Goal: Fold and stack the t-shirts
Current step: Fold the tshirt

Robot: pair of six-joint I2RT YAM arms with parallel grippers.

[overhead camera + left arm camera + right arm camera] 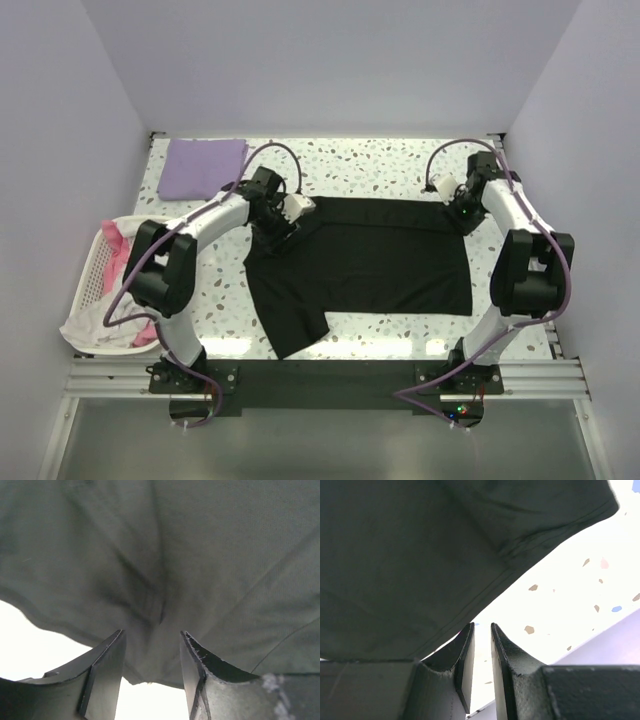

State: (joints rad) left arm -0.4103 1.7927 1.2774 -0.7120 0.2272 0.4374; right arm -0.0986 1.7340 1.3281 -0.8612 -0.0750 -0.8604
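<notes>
A large black t-shirt (380, 255) lies spread across the middle of the speckled table (380, 165), one sleeve trailing toward the near edge. The lavender t-shirt (203, 166) rests as a flat folded square at the far left corner. My left gripper (283, 230) is down at the black shirt's upper left part. In the left wrist view the left gripper (152, 632) stands open, with the black t-shirt (200, 555) lying loose across the gap. My right gripper (460, 212) is at the shirt's far right corner. Up close the right gripper (482, 625) shows a narrow empty gap, beside the black t-shirt (395, 555).
A white lattice basket (92, 272) holding pink and white cloth stands at the table's left edge. Pale walls close in the table at the back and both sides. Bare speckled table (560, 605) shows beyond the shirt's right hem.
</notes>
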